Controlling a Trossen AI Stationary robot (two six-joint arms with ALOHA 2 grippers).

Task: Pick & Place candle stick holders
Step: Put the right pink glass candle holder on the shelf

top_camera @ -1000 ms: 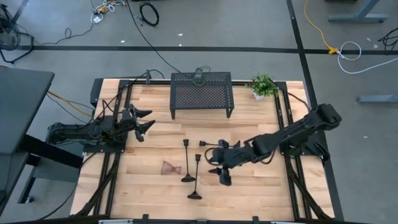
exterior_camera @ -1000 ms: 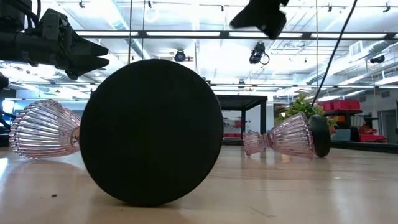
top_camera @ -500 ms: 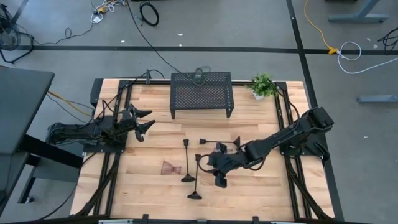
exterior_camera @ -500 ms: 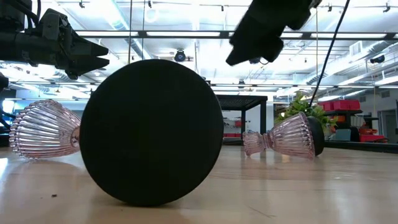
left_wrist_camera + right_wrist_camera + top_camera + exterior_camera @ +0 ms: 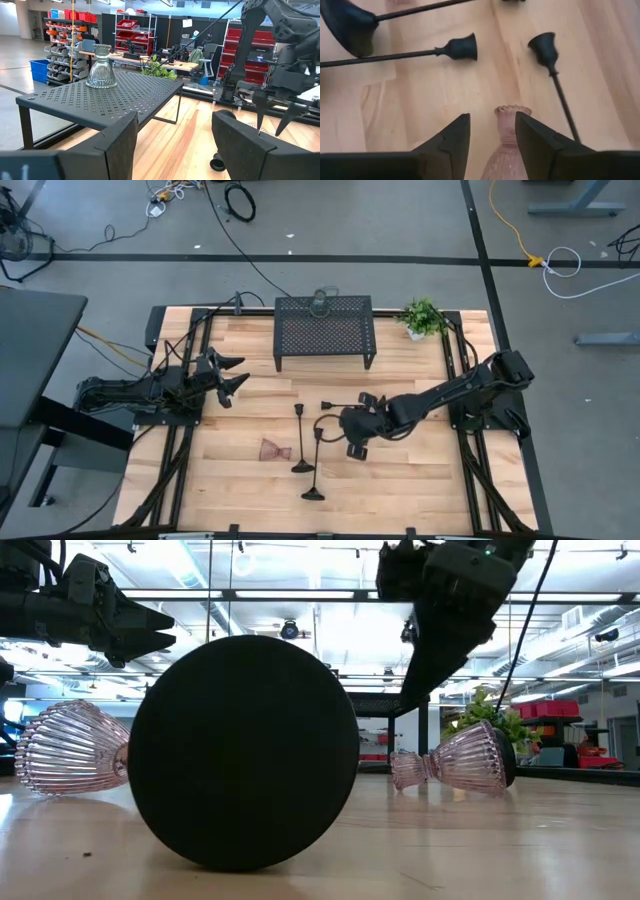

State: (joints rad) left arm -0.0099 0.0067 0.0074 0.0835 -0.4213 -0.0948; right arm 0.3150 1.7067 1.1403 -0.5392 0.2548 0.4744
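Three black candle stick holders lie on their sides mid-table: one (image 5: 298, 438), a second (image 5: 316, 465) and a third (image 5: 335, 408). A pinkish glass holder (image 5: 275, 450) lies on its side left of them. A clear glass holder (image 5: 320, 302) stands on the black mesh rack (image 5: 325, 335). My right gripper (image 5: 345, 423) is open, its fingers still above a second pinkish glass holder (image 5: 507, 135) that lies on the table. My left gripper (image 5: 232, 375) is open and empty above the table's left side.
A small green plant (image 5: 424, 317) stands at the far right, beside the rack. In the low view a black round base (image 5: 243, 752) fills the front, with the pinkish glass holders to its left (image 5: 70, 748) and right (image 5: 455, 758).
My right gripper has moved a little toward the table's far edge and has come down over the pinkish glass holder beside the third black stem. The holders lie where they were.
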